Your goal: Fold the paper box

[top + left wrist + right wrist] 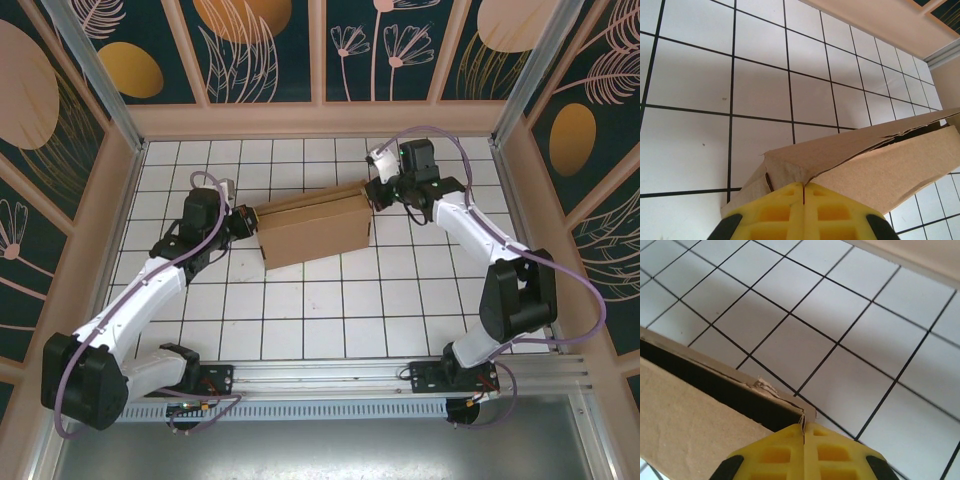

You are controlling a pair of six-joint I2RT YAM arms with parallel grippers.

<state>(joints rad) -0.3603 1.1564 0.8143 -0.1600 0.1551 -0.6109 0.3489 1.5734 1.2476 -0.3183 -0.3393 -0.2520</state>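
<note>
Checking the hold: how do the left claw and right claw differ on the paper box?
The left claw pinches a folded corner at the left end of the paper box; the right claw pinches a frayed edge at its right corner. The left claw points in sideways, the right claw from the right end. Both are shut on cardboard.

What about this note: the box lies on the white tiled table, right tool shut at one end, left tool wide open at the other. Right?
Not quite. The left tool is shut too, its fingers pressed together at the box, as the left wrist view shows. The rest holds.
</note>
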